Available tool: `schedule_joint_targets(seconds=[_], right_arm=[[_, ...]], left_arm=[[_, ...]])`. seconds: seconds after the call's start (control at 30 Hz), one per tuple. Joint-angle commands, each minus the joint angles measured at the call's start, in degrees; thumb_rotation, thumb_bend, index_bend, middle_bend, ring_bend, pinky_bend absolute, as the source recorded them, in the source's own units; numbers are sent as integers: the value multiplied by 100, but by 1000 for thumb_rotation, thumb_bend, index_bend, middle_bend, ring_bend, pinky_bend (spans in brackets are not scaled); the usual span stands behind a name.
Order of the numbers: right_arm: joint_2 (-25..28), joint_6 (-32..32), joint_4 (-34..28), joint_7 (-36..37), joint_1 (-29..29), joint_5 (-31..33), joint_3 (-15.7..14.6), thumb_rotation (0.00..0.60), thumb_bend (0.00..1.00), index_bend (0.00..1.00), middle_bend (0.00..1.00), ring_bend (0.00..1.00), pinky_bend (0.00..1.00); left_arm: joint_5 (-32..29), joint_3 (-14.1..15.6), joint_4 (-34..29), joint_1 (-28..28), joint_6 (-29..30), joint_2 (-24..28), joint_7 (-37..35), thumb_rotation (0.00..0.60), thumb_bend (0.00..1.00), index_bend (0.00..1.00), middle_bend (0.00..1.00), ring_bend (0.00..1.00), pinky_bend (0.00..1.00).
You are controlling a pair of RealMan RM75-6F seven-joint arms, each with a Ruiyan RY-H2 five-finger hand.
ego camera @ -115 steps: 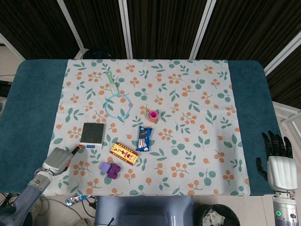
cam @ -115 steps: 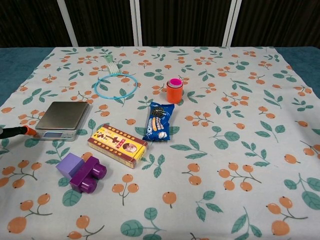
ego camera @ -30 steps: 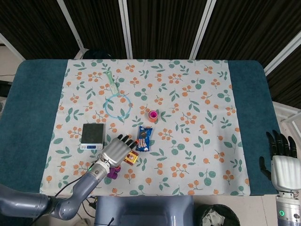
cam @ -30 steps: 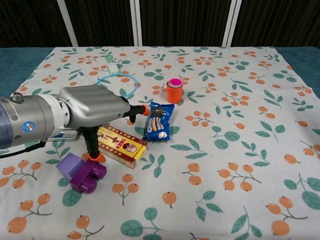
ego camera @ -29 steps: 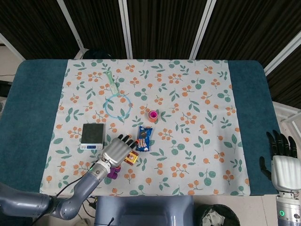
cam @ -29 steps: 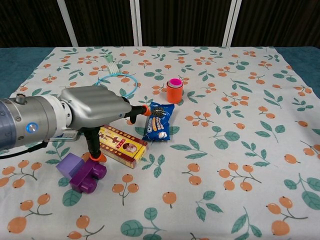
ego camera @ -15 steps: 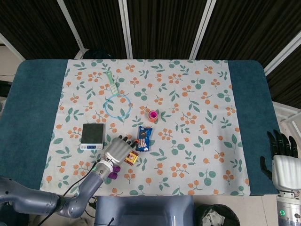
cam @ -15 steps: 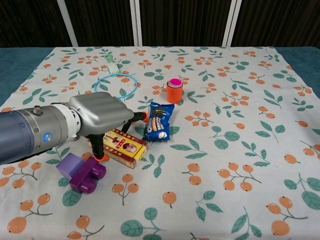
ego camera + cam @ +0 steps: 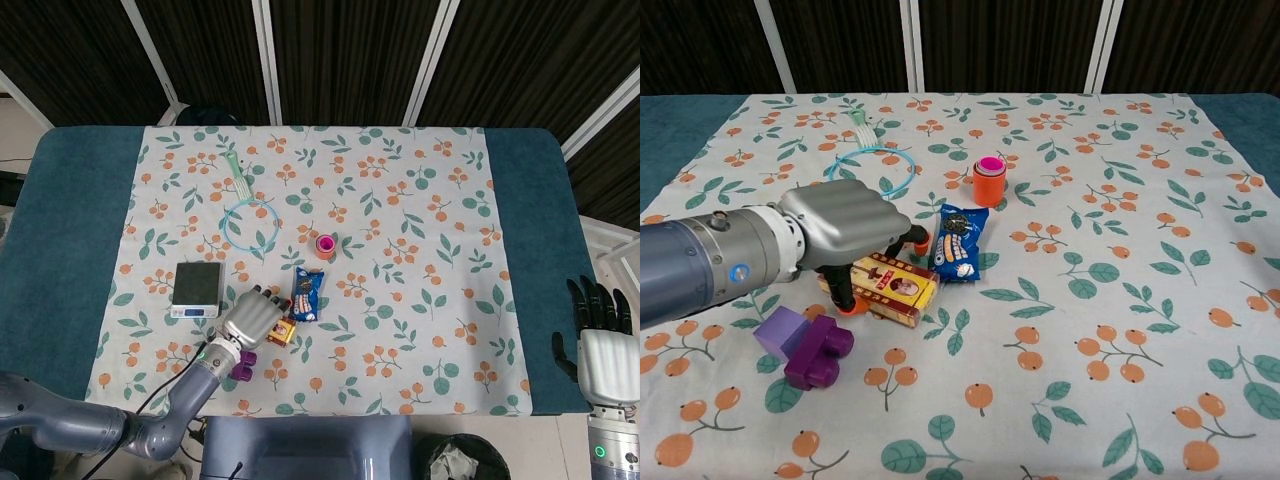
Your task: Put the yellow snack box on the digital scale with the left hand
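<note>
The yellow snack box (image 9: 895,284) lies on the floral cloth near the front left; my left hand (image 9: 840,232) is over it, thumb (image 9: 844,298) on its near side and fingers (image 9: 920,238) curled over its far edge, gripping it. From the head view only the box's right end (image 9: 282,332) shows past the left hand (image 9: 249,320). The silver digital scale (image 9: 195,284) sits just left and behind the hand; in the chest view the arm hides it. My right hand (image 9: 602,358) hangs open off the table's right edge.
A purple block (image 9: 808,346) lies just in front of the box. A blue cookie packet (image 9: 958,243) sits right beside the fingers, with an orange cup (image 9: 988,180) behind it. A green-handled blue hoop (image 9: 237,175) lies farther back, behind the scale.
The left hand came in from the table's left edge, settled over the box and closed thumb and fingers around it; the box has shifted slightly. The right hand has stayed put.
</note>
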Motion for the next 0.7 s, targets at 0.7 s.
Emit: schedule_joint_targets(seconds=[0.7], right_arm=[[-38,-19,-49,-134,14,0,-18,600,514,34,67,58,25]], left_arm=[[-785,-323,119,350,74,1298,-1017,600,359,246,502,307,369]])
